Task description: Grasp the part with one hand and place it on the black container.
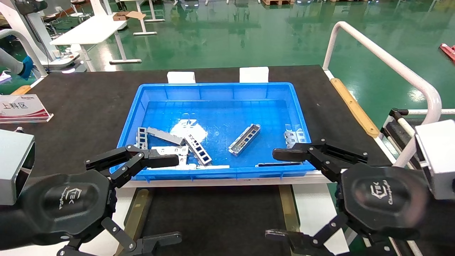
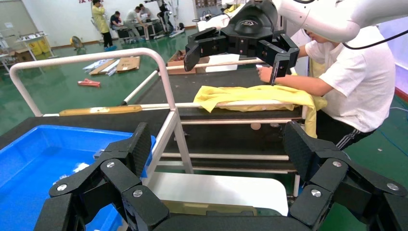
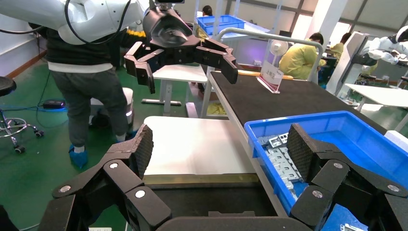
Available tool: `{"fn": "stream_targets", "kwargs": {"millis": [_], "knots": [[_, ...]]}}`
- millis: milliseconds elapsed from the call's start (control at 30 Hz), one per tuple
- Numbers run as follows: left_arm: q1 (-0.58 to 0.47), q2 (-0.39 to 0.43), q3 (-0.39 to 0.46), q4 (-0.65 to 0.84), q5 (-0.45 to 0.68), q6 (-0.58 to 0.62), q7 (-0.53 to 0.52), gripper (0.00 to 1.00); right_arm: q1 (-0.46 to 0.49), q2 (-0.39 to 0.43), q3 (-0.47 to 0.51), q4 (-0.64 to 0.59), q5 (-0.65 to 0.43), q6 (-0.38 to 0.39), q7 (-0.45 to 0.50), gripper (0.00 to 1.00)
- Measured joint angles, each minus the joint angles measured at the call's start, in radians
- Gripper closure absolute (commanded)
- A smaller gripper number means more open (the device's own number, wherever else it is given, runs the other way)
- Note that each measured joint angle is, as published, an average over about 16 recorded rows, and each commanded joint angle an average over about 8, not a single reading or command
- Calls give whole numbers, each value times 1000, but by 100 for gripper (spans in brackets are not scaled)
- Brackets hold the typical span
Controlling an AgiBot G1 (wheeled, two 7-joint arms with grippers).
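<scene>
Several silver-grey parts lie in the blue bin [image 1: 128, 121]. One windowed U-channel part [image 1: 244, 139] lies alone right of the bin's middle; another [image 1: 198, 150] rests among pale flat plates [image 1: 170, 150] at the front left. The black container [image 1: 213, 217] is the matte panel between two brass strips [image 1: 287, 209], just in front of the bin; it also shows in the right wrist view [image 3: 192, 199]. My left gripper [image 1: 167, 201] is open and empty over the container's left edge. My right gripper [image 1: 280, 195] is open and empty over its right edge.
A sign stand [image 1: 21, 108] sits at the far left of the black tabletop mat [image 1: 89, 96]. A white rail [image 1: 391, 67] runs along the right side. White plates [image 1: 316, 209] flank the container. A person in white [image 2: 356, 82] sits beyond the right arm.
</scene>
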Motion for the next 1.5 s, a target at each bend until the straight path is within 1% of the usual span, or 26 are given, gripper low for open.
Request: {"fn": "stream_targets", "kwargs": {"millis": [1133,1500], "knots": [[-1,1,0,0,0,0,0,0,1,1,-2,0,0,1,-1,0],[-42,32,17,38,34,-2,11,0,1,1,-2,-1,0,1,-2,0]]}}
